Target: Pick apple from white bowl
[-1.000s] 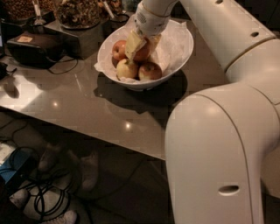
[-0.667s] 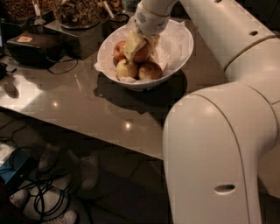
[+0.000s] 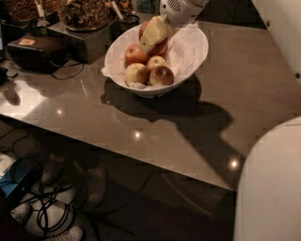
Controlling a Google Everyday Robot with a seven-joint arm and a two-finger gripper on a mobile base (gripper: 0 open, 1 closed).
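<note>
Nearest, at the right, bulks the robot's white body (image 3: 275, 188); cables (image 3: 44, 214) lie on the floor at the near left. Beyond them a glossy brown table (image 3: 141, 127) carries the white bowl (image 3: 201, 52), lined with crumpled paper (image 3: 186, 42).

The gripper (image 3: 149, 38) reaches down into the bowl's far side. Its pale yellow fingers (image 3: 155, 32) appear clamped on the apple (image 3: 162, 48), which sits just above the smaller apples (image 3: 136, 74) heaped at the bowl's near left.

The far finger is hidden, so the grip may be off-centre and the glossy fruit could slip out. Dropped, it could knock its neighbours or roll over the slanted rim. The paper could also snag.

Farthest left stand dark boxes (image 3: 35, 49) and snack containers (image 3: 87, 12).
</note>
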